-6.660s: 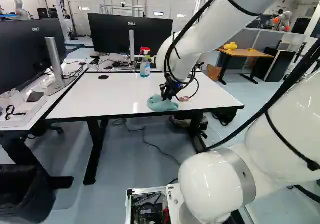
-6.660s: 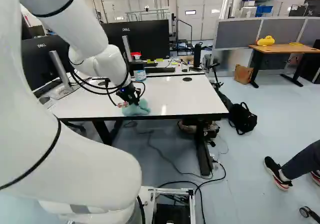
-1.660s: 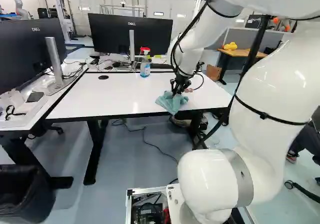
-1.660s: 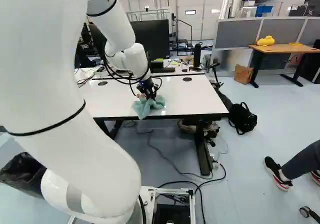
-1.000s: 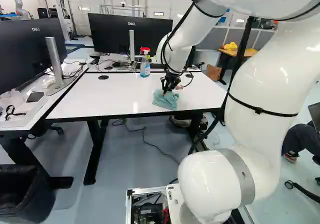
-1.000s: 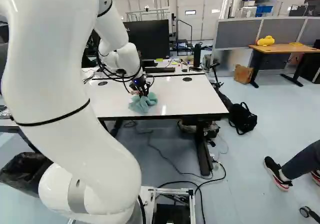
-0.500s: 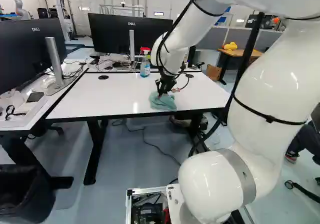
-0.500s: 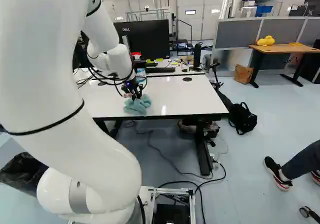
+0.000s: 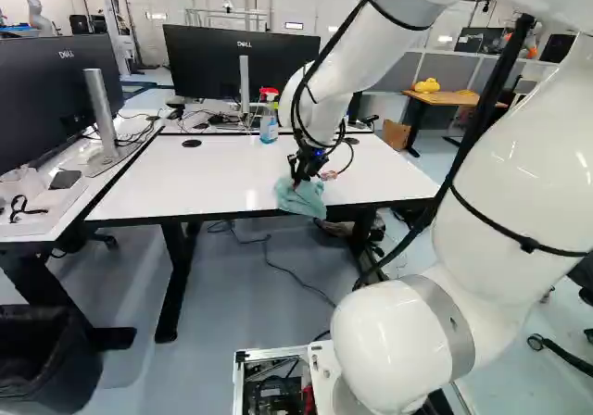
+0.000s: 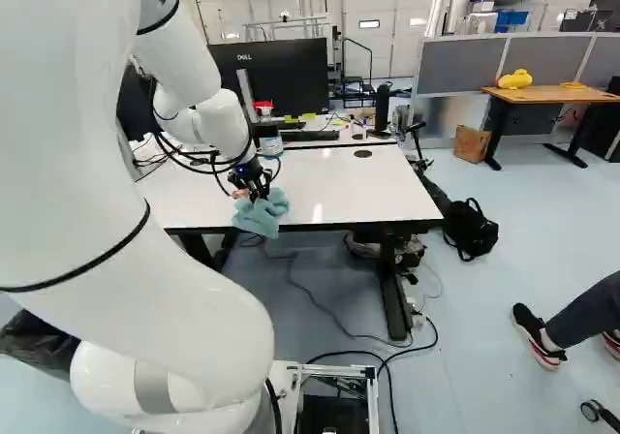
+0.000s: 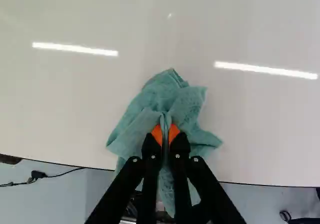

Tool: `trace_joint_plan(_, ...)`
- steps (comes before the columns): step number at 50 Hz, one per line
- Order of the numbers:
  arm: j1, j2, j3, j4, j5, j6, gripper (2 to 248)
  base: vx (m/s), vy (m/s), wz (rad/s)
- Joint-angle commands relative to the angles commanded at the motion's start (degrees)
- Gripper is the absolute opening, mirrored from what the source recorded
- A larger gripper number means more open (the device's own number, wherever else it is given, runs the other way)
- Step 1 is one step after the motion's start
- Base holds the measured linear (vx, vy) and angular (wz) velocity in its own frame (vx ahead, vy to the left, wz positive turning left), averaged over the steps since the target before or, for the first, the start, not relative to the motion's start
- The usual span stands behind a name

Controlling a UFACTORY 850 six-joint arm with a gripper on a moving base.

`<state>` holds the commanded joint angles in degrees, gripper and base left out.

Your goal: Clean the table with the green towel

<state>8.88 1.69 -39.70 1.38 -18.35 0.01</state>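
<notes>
jaws (image 9: 298, 180): pinching towel (image 9: 300, 195) between orange pads (image 11: 174, 132). towel: green, bunched, on desk (image 9: 185, 179) at near edge, part hanging over. spray bottle (image 9: 269, 123): upright on desk.

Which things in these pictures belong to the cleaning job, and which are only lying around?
For the job:
green towel, partly over the near edge
gripper, shut on the towel
white table, the surface to clean

Just lying about:
black backpack
cardboard box
black bin
spray bottle, perhaps a cleaner, but the task does not name it
</notes>
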Motion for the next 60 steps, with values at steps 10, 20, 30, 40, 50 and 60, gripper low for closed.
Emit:
trace_joint_plan(10, 0.1, 1.1, 0.2, 0.0, 0.0, 0.0, 35, 0.0, 0.0, 0.0)
trace_joint_plan(20, 1.2, 2.7, 0.2, 0.0, 0.0, 0.0, 35, 0.0, 0.0, 0.0)
trace_joint_plan(30, 3.2, 3.5, -0.6, 0.0, 0.0, 0.0, 35, 0.0, 0.0, 0.0)
trace_joint_plan(40, 5.4, 2.8, -1.7, 0.0, 0.0, 0.0, 35, 0.0, 0.0, 0.0)
trace_joint_plan(50, 7.7, 1.9, -2.5, 0.0, 0.0, 0.0, 35, 0.0, 0.0, 0.0)
trace_joint_plan(60, 9.5, 1.1, -3.3, 0.0, 0.0, 0.0, 35, 0.0, 0.0, 0.0)
